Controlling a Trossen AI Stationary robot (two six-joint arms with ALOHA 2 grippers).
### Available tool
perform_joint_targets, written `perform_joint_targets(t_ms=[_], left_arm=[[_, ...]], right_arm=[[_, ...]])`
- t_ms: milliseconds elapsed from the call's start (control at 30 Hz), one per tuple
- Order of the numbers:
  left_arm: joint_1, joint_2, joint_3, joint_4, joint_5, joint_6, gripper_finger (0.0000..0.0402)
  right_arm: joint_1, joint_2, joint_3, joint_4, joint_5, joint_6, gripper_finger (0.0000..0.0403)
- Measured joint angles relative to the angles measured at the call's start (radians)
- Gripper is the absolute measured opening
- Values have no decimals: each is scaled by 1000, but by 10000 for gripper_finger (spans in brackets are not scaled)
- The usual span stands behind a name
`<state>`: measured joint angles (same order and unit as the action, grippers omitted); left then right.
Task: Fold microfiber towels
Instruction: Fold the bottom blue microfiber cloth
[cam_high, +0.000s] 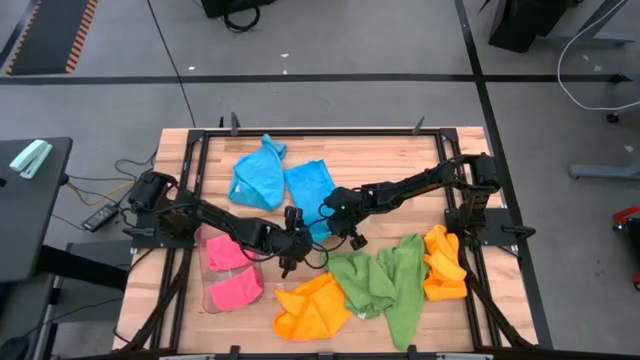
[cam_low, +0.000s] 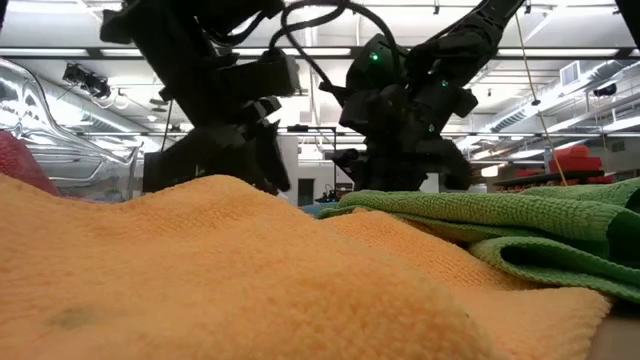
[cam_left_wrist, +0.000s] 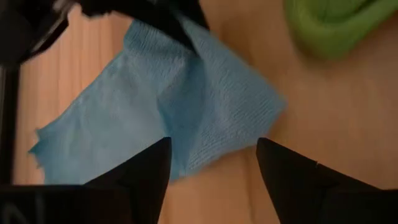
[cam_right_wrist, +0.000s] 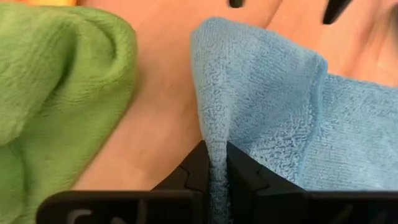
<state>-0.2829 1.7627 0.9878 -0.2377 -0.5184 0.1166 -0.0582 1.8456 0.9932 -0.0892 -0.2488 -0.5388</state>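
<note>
A sky-blue microfiber towel (cam_high: 312, 192) lies at the table's middle. My right gripper (cam_right_wrist: 213, 163) is shut on its near part. My left gripper (cam_left_wrist: 211, 168) stands open just left of it, over the same towel (cam_left_wrist: 186, 106), with nothing between the fingers. A second blue towel (cam_high: 258, 175) lies crumpled to the far left. Two green towels (cam_high: 380, 285) and an orange one (cam_high: 312, 310) lie near the front edge. Another orange towel (cam_high: 443, 262) lies at the right. My right gripper pinches a raised ridge of the blue towel (cam_right_wrist: 214, 140) between its two fingers; whether one layer or several, I cannot tell. The fingers slant down onto it from the table's right. The cloth rises into the fingers, and the rest of the towel (cam_right_wrist: 348, 137) lies on the table.
A clear plastic tray (cam_high: 205, 290) with pink cloths (cam_high: 232, 272) stands at the near left. The green towel's edge (cam_right_wrist: 68, 81) lies close beside the held blue one. Bare wood shows at the far right (cam_high: 400, 160).
</note>
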Motion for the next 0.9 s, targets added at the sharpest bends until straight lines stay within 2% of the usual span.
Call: perform_joint_targets(t_ms=[267, 500, 733, 900], left_arm=[[-1, 20, -20, 78, 69, -37, 268], [-10, 19, -94, 192, 70, -85, 266], [-43, 19, -168, 334, -47, -72, 256], [-41, 30, -197, 413, -63, -55, 254]], right_arm=[[0, -2, 2, -14, -19, 24, 42], [-23, -2, 16, -31, -68, 61, 42], [-43, -3, 17, -30, -126, 83, 42], [-43, -3, 17, -22, -133, 99, 42]])
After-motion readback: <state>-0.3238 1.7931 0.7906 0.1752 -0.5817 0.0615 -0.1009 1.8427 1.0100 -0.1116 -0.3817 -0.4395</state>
